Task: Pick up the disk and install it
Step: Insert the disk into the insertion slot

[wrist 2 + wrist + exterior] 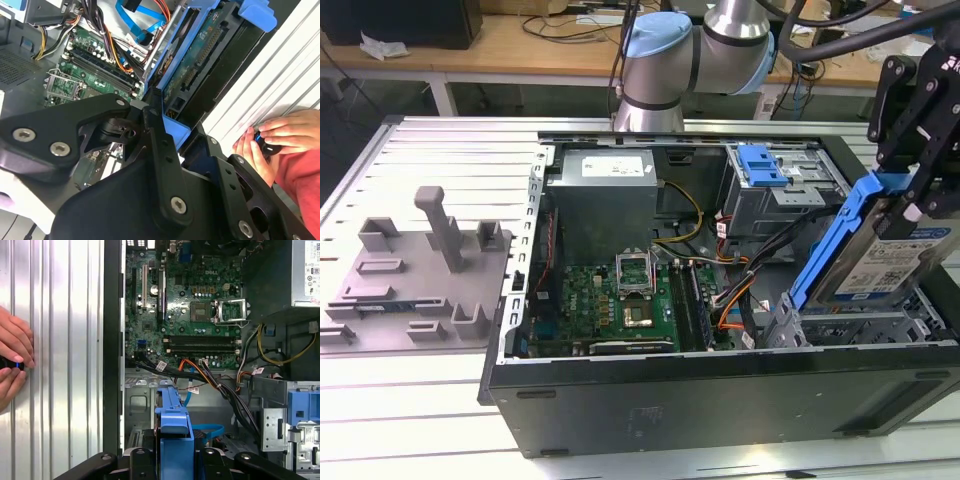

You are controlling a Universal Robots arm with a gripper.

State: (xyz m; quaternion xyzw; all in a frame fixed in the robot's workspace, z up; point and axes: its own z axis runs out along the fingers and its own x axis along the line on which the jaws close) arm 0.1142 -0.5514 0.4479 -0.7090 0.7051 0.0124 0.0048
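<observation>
The tool (908,205) is pinching the disk (895,262), pressed tight on its top end. The disk is up in the air, tipped on a slant, over one end of the big open computer case (720,405). Its silver face with the white and blue label looks sideways. The blue frame (828,242) runs along its edge. The low end of the disk hangs right at the metal bay (865,325) inside the case. I cannot tell if it touches the bay.

Inside the case, the green board (620,300) lies flat on the case floor. The grey power box (610,195) sits against the far wall of the case. The wires (740,290) run between the board and the bay. A second blue frame (765,165) lies on a grey box in the far corner of the case, just past the disk.

The case lies on its side on a silver ribbed table (430,420). A grey holder (420,270) sits on the table beside the case, at the end away from the disk. The robot arm (690,50) stands behind the case. A person's hands (12,365) rest on the table just outside the long wall of the case. They hold a small black thing (10,363) with a blue light.
</observation>
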